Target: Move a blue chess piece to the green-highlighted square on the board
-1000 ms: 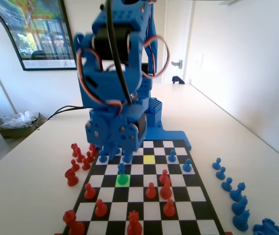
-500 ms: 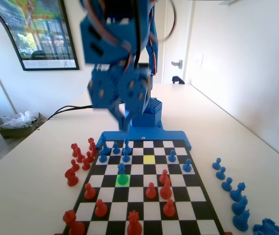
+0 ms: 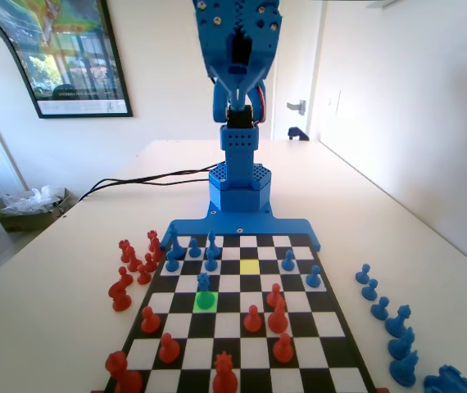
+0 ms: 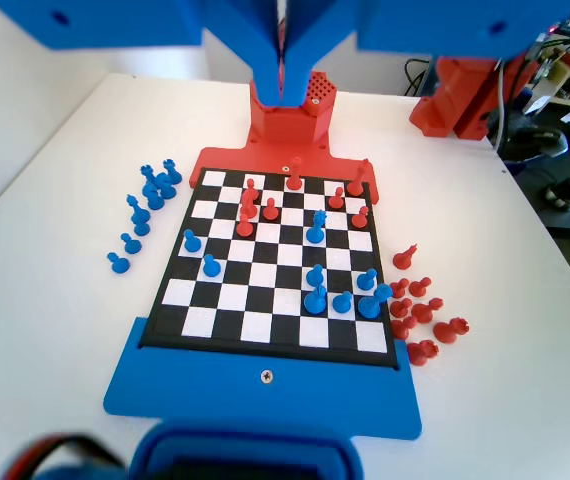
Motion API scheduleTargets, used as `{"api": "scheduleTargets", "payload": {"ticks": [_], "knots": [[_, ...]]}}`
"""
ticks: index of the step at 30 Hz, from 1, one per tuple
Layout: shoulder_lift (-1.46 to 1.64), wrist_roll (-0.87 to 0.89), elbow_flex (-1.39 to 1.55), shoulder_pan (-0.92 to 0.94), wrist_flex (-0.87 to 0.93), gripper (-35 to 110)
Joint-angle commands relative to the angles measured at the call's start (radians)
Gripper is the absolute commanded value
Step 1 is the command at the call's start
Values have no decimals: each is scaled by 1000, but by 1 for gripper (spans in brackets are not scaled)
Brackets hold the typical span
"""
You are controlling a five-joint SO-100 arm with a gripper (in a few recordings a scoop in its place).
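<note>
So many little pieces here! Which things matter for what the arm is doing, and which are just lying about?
Part of the job:
blue chess piece standing at the green-highlighted square
board
gripper, raised high, jaws together

Lying about:
red pawns on the board
blue pieces off the board
red pieces off the board

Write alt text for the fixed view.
A small blue plastic chess piece stands on the bright green highlighted square of the black-and-white chequered chessboard, with the blue arm's gripper raised high above the far end. Red plastic pawns stand nearer the camera.
</note>
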Motion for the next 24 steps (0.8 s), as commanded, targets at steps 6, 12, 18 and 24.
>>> {"api": "scheduleTargets", "payload": {"ticks": [6, 12, 18, 24], "knots": [[161, -9, 87, -5, 32, 1], [207, -3, 115, 3, 9, 1], [242, 0, 155, 18, -84, 1], [262, -2, 156, 17, -89, 1]]}}
